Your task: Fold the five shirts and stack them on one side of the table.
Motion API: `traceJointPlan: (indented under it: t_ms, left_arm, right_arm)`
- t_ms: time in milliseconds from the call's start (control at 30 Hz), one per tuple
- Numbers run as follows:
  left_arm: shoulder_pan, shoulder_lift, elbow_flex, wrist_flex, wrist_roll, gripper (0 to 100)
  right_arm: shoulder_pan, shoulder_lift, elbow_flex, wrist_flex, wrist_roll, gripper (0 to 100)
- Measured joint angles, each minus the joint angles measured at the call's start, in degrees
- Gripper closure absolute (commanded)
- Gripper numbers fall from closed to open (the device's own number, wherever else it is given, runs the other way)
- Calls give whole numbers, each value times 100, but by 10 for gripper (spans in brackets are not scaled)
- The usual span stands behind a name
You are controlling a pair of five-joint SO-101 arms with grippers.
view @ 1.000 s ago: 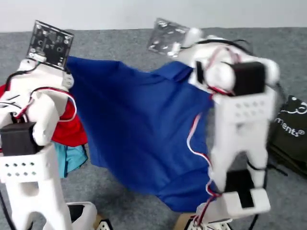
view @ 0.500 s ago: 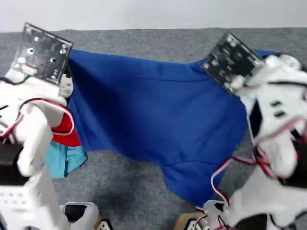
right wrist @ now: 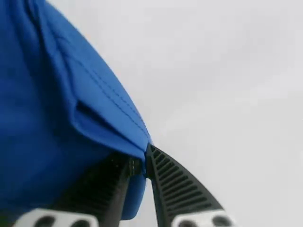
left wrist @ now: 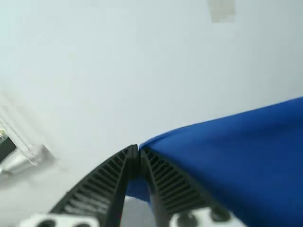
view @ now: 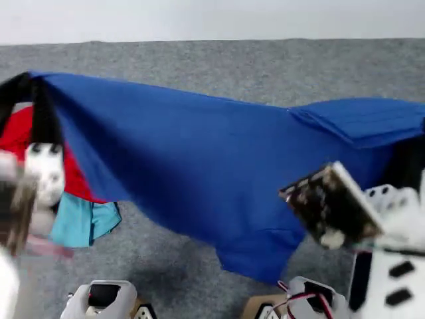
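Note:
A blue shirt (view: 199, 166) hangs stretched wide above the grey table (view: 219, 60), lifted at both upper corners. My left gripper (left wrist: 138, 152) is shut on one corner of the blue shirt (left wrist: 236, 156), at the far left of the high view (view: 26, 90). My right gripper (right wrist: 144, 158) is shut on the other corner of the blue shirt (right wrist: 57, 109), at the right edge. The shirt's lower hem sags toward the table's front (view: 259, 256).
A red shirt (view: 20, 139) and a turquoise shirt (view: 83, 222) lie heaped at the left of the table, partly under the blue one. The arms' bases (view: 106, 299) stand at the front edge. Bare grey table lies behind the shirt.
Both arms have swung outward and up, pulling the blue shirt's corners apart. The shirt has gone from loosely draped to stretched across the table's whole width.

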State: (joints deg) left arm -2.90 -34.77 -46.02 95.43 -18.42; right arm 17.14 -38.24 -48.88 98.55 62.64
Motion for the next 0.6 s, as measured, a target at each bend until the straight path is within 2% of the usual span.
traceJointPlan:
  t_ms: [267, 500, 600]
  left_arm:
    - [0, -18, -475, 0, 0, 997]
    - [0, -18, -466, 325, 0, 997]
    - [0, -18, -88, 396, 0, 997]
  right_arm:
    - [431, -396, -18, -756, 308, 987]
    - [475, -422, 9, -782, 343, 987]
    - [475, -413, 176, -782, 343, 987]
